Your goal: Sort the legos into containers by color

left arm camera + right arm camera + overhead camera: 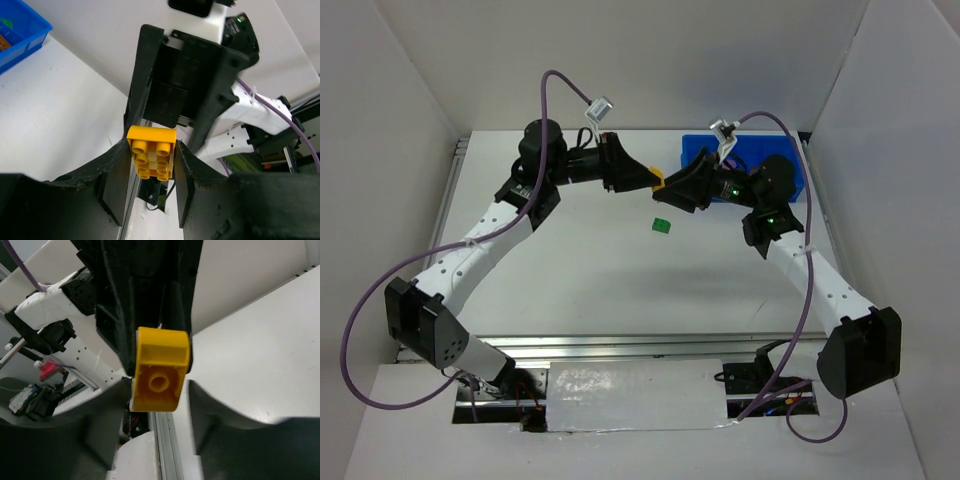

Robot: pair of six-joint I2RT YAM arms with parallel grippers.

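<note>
Mid-air handover, apparently. Nearest, a green brick (662,226) lies loose on the table (620,290). Beyond and above it, the left gripper (151,165) is clamped on a yellow brick (151,157). The right gripper (159,390) brackets the same brick, but whether it grips cannot be told. Farthest stands the blue tray (692,148). The next move probably calls for the right gripper to secure the brick before the left lets go.

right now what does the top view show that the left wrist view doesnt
Only the top view: the green brick lying on the table, apart from both arms. Only the left wrist view: the studs of the yellow brick, clamped in the left gripper. Both: the blue tray and the right gripper facing the left.
</note>
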